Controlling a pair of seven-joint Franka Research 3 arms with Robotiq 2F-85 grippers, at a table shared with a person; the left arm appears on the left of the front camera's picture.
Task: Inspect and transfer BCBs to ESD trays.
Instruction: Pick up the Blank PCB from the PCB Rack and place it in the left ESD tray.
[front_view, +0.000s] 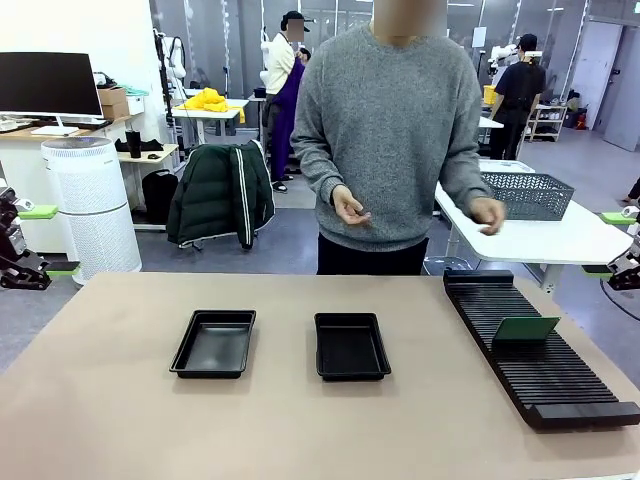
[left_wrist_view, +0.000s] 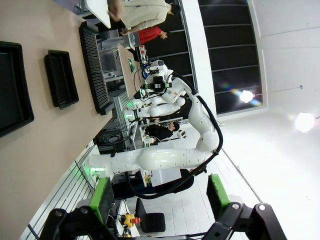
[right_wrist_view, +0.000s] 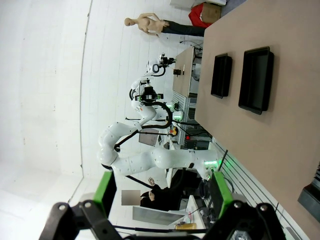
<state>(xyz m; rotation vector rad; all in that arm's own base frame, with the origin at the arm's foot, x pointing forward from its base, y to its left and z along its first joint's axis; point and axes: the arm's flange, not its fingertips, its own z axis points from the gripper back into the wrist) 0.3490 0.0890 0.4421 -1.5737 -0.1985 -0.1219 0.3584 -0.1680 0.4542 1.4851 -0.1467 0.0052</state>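
2 ESD trays (front_view: 185, 346), long axes twd person (front_view: 390, 130)

White air purifier (front_view: 92, 200), dark monitor (front_view: 50, 83), green jacket (front_view: 220, 192), grey floor (front_view: 290, 248)

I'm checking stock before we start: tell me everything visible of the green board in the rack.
The green board is a thin, flat rectangle, its face plain from here, standing on a long edge in a slot of the black ribbed rack, roughly midway along it, leaning slightly. Only the rack touches it.
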